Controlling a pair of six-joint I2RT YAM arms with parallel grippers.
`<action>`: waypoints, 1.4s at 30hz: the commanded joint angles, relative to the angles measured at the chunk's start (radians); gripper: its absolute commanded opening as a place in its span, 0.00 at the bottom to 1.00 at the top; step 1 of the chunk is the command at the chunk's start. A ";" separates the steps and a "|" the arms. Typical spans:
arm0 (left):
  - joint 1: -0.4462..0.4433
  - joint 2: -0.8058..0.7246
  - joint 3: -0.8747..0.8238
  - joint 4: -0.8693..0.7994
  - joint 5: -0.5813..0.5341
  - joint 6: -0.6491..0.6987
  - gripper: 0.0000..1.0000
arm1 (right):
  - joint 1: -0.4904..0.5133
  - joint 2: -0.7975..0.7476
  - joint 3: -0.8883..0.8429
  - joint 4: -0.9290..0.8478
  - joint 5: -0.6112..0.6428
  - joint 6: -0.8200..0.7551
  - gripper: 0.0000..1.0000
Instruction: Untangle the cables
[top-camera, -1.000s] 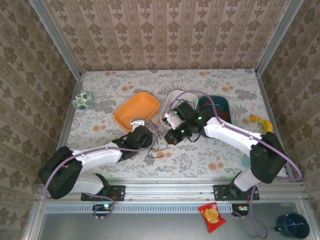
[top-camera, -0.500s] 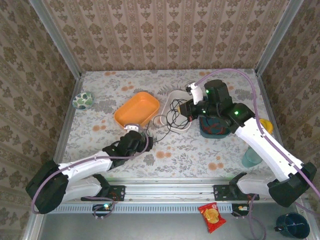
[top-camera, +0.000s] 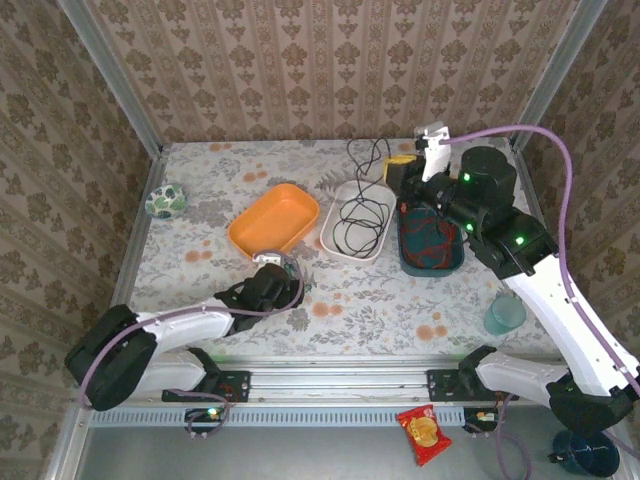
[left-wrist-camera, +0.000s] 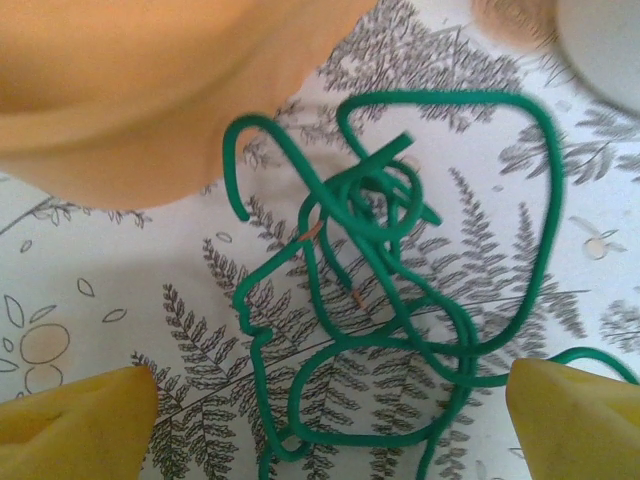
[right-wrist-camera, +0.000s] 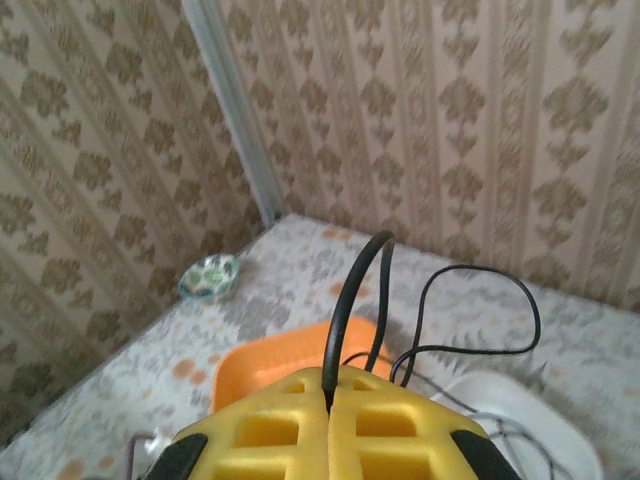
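Flowered table (top-camera: 400, 300), 3 trays in a row mid-table, orange tray (top-camera: 273, 220) leftmost, white tray (top-camera: 330, 240) beside it, teal tray (top-camera: 430, 268) rightmost, patterned bowl (top-camera: 165, 201) far left, tangled green cable (left-wrist-camera: 380, 228) just beside the orange tray, pale cup (top-camera: 503, 316) near the right edge

on the floral worktop (top-camera: 400, 300) an orange tray (top-camera: 275, 220) lies left of a white tray (top-camera: 328, 226), a teal tray (top-camera: 430, 268) just right of it. a small patterned bowl (top-camera: 165, 201) sits far left, a pale green cup (top-camera: 504, 316) near right.
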 joint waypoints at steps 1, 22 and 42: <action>0.007 0.025 0.018 0.021 0.006 -0.013 0.91 | -0.014 0.028 0.046 0.054 0.085 -0.041 0.00; -0.006 -0.006 0.034 0.009 -0.005 0.002 0.92 | -0.089 0.425 -0.287 0.144 -0.012 0.187 0.00; -0.017 -0.080 0.074 -0.079 -0.093 -0.005 0.93 | -0.090 0.616 -0.095 -0.094 0.248 0.180 0.45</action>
